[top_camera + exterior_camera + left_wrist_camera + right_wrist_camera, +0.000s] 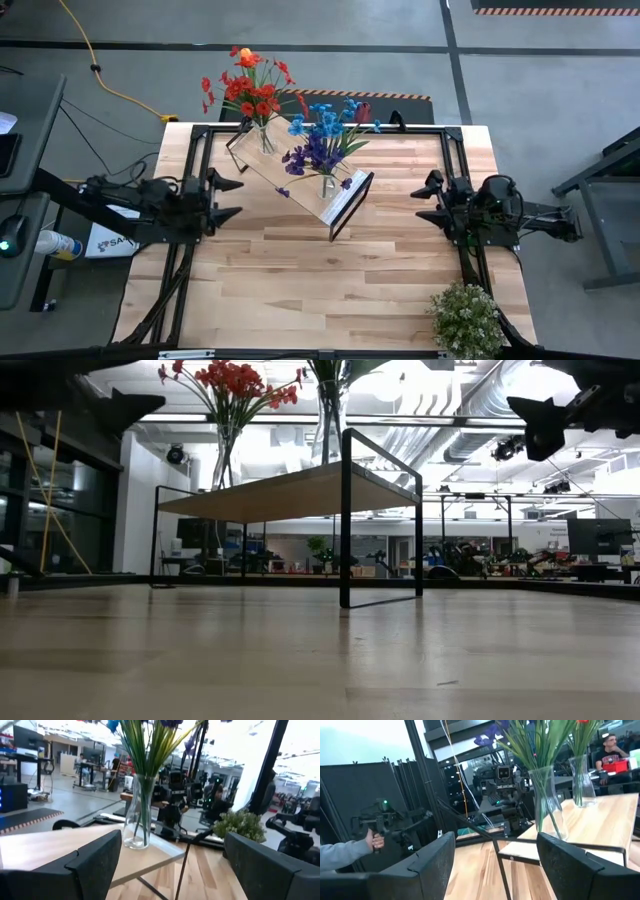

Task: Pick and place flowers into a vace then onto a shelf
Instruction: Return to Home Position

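The shelf (300, 170), a light wooden board with black frame ends, stands on the table at the far middle. Two clear glass vases stand on its board: one with red and orange flowers (250, 90) at its far left end, one with blue and purple flowers (322, 140) near its right end. The blue bunch's vase shows in the left wrist view (137, 812) and the right wrist view (547, 802). My left gripper (228, 198) is open and empty, left of the shelf. My right gripper (428, 203) is open and empty, right of the shelf.
A bushy pale green-white plant (466, 318) stands at the table's near right corner. A person's hand (372, 840) grips a control handle beyond the table. Bare tabletop (320, 290) lies between the arms on the near side.
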Available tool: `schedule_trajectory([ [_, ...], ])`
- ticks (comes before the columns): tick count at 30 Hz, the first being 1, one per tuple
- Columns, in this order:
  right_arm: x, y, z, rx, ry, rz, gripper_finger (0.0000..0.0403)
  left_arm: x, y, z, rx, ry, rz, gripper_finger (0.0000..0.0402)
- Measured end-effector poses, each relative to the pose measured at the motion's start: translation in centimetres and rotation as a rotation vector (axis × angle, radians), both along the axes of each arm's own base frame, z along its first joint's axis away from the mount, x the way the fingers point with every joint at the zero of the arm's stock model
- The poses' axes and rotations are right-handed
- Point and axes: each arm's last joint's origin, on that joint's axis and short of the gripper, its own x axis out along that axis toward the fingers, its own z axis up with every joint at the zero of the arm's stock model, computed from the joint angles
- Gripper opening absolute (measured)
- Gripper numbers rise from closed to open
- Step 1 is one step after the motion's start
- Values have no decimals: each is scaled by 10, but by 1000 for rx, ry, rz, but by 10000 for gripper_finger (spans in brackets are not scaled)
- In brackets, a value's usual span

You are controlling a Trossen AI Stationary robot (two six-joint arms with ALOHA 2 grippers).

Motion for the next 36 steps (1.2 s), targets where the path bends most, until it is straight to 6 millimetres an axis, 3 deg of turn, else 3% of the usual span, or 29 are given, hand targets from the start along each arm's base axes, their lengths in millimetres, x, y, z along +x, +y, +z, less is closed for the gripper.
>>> schedule_trajectory([
  [11, -3, 0, 9, -25, -33, -6, 271, -5, 0, -8, 28, 64, -40, 386],
  [16, -16, 1, 32, -47, 40, -24, 272, -4, 0, -10, 14, 81, -53, 386],
  [19, -18, 1, 35, -52, 62, -24, 271, -4, 0, -10, 6, 83, -61, 386],
  [29, 2, -1, -6, -40, -34, 19, 271, -5, -1, -8, 12, 57, -74, 386],
  [33, 7, -4, -24, -17, -17, -41, 273, -4, -1, -8, 18, 65, -73, 386],
  [36, 8, -5, -24, -13, -12, -94, 271, -4, -1, -10, 21, 79, -68, 386],
])
